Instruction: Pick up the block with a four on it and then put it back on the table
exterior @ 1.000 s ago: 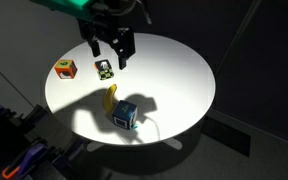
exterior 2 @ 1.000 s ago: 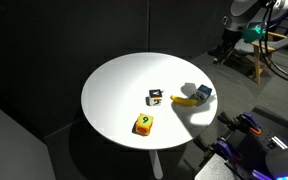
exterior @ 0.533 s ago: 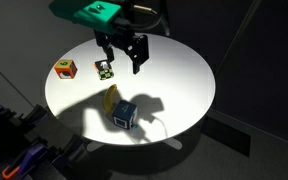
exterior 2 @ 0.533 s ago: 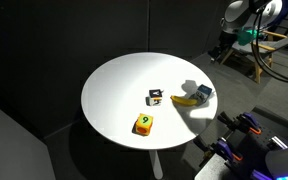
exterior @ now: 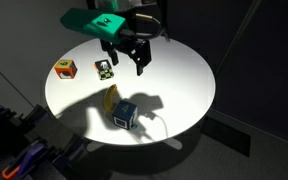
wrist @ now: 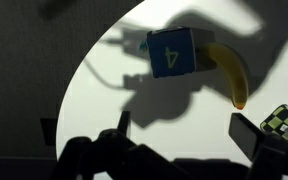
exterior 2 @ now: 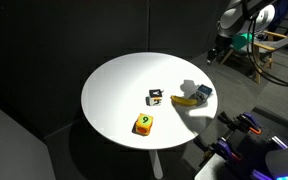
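Note:
The block with a four on it (exterior: pixel 125 113) is a small blue cube with white faces. It sits near the front edge of the round white table (exterior: pixel 174 75), touching a yellow banana (exterior: pixel 110 99). It also shows in an exterior view (exterior 2: pixel 202 92) and in the wrist view (wrist: pixel 171 52), where the four is plain. My gripper (exterior: pixel 128 63) hangs open and empty above the table's middle, well above and behind the block. In the wrist view its fingers (wrist: pixel 184 130) frame bare tabletop below the block.
An orange-red cube (exterior: pixel 64 69) and a dark green-and-white cube (exterior: pixel 105 69) sit at the table's left side. They also show in an exterior view, the orange-red one (exterior 2: pixel 143 124) and the dark one (exterior 2: pixel 155 96). Dark floor surrounds the table. Equipment stands below the near edge.
My gripper has moved to the right over the table, away from the green-and-white cube and toward the middle. The blocks and banana have not moved.

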Robot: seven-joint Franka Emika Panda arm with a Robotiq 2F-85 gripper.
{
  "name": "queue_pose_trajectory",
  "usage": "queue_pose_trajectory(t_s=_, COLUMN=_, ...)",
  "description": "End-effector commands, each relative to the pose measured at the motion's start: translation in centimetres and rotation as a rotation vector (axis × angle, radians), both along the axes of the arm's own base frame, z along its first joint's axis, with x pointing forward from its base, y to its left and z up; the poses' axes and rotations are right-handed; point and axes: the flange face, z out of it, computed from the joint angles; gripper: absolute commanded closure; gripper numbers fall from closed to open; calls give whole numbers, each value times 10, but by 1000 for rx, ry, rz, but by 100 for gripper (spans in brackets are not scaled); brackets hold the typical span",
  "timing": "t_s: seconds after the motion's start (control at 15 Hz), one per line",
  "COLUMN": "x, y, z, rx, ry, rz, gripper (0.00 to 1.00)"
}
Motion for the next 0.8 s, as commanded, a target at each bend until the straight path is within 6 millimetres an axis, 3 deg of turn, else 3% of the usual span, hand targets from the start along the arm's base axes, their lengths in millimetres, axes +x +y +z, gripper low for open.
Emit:
queue_pose_trajectory(t_s=0.0, x=4, y=-4, z=-13, rx=12, ry=20, rz=2, gripper=0)
queue_pose_trajectory(t_s=0.73, x=1, y=-12, z=-57, rx=16, ry=95, rz=-13, gripper=0)
